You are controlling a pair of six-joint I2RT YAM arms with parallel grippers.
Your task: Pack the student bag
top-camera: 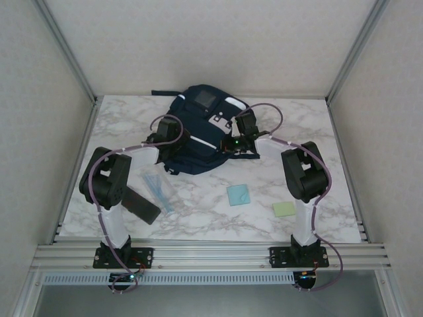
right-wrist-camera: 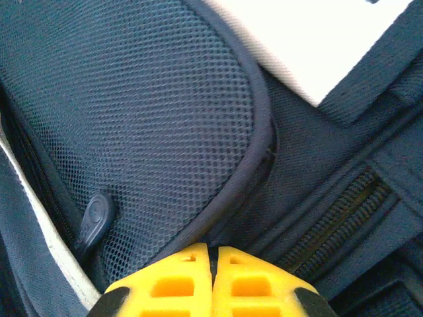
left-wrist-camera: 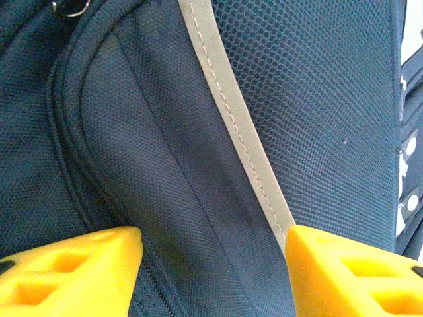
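Pinched-together right tool (right-wrist-camera: 213, 267) hangs at student bag (right-wrist-camera: 152, 112) mesh; left tool (left-wrist-camera: 213, 254) gapes.

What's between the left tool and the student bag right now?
Nothing visible. In the left wrist view the left tool hangs open right over the student bag, its jaws either side of a grey reflective stripe, with no other item in between.
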